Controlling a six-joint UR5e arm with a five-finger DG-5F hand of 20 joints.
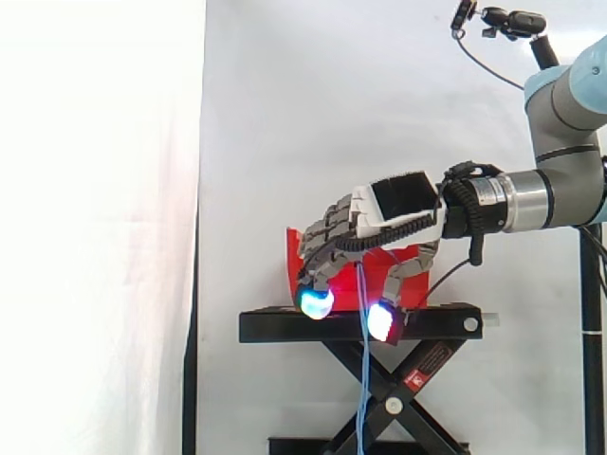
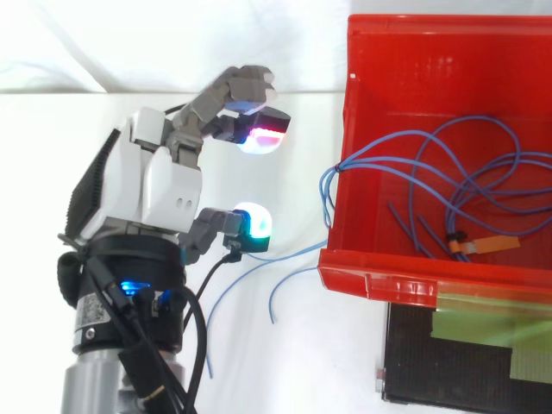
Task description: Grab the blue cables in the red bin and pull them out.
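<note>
Beside the glossy red plastic bin (image 2: 371,280), your robot hand (image 2: 164,185) is open near thin blue cables (image 2: 326,194); white curtain (image 1: 332,114) behind, black stand (image 1: 285,325) beneath.

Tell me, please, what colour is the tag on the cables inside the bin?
Orange; the tag shows best in the top view.

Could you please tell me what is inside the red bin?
Loops of blue cables and an orange tag lie in the red bin; some strands spill over its wall. From the side, the hand hides the bin's inside.
</note>
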